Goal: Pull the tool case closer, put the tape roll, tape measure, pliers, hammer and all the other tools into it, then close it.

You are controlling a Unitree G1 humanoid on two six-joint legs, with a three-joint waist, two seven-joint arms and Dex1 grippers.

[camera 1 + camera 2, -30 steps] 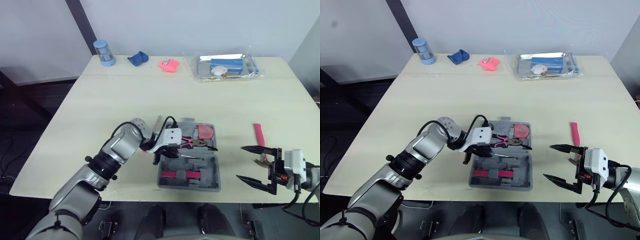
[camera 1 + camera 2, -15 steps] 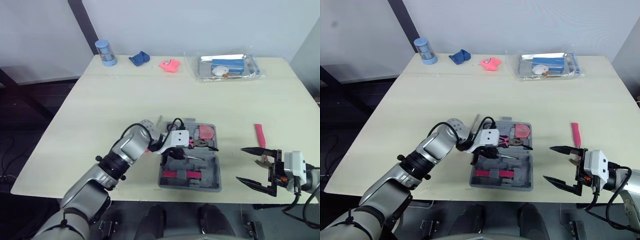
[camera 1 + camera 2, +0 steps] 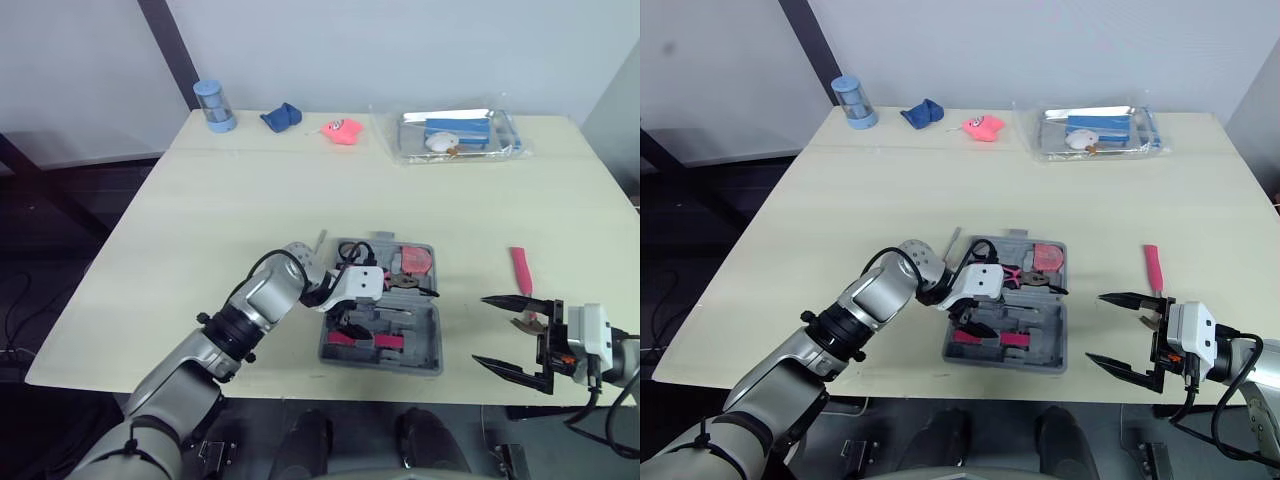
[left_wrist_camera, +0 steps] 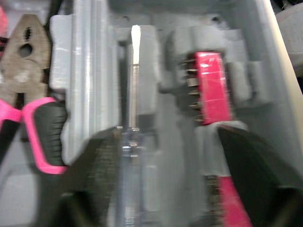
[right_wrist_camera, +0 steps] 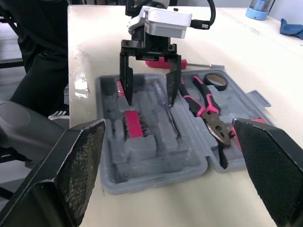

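At lower centre of the head view, the tool case [image 3: 432, 352] lies open, with pliers [image 5: 208, 111] and a screwdriver [image 4: 134, 109] in their slots. The left gripper [image 5: 149, 101] hangs spread astride the screwdriver, probably to seat it. The right gripper [image 3: 482, 330] waits open and empty at lower right, near a pink-handled tool [image 3: 519, 270].
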